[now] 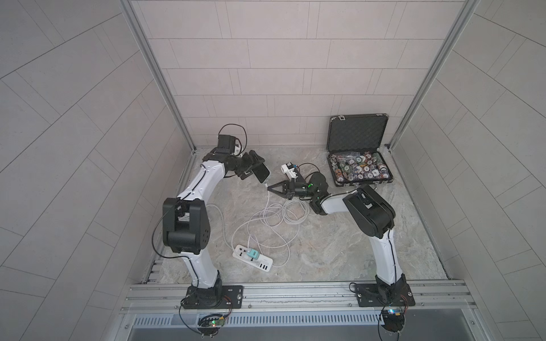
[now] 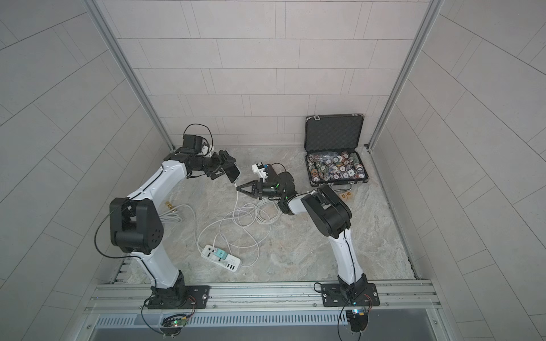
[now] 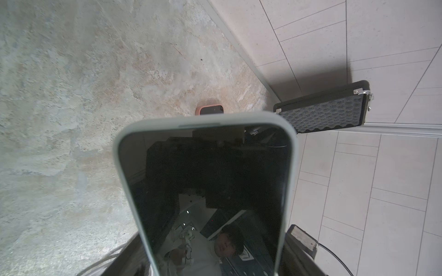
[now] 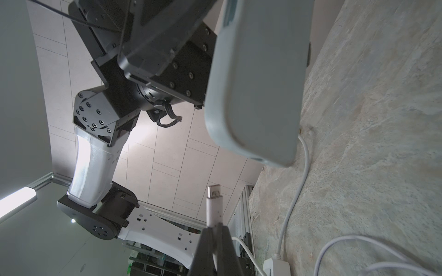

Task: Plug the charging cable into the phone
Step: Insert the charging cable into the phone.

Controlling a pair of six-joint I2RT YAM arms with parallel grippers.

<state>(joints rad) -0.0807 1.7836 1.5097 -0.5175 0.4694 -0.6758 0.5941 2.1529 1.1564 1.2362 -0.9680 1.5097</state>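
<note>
The phone [image 1: 261, 172] [image 2: 232, 172], in a pale grey-green case with a dark screen, is held above the table by my left gripper [image 1: 254, 169], whose fingers clamp its two long sides. In the left wrist view the phone [image 3: 205, 179] fills the middle, with one finger [image 3: 302, 241] showing on each side of it. My right gripper [image 1: 269, 188] [image 4: 214, 227] is shut on the white charging cable just behind its metal plug [image 4: 214, 193]. The plug points at the phone's lower end [image 4: 263, 153], a short gap away.
Loose loops of white cable [image 1: 274, 218] lie mid-table and run to a white power strip [image 1: 252, 258] with a teal charger [image 1: 252, 253]. An open black case of poker chips [image 1: 359, 169] stands at the back right. Walls close in on three sides.
</note>
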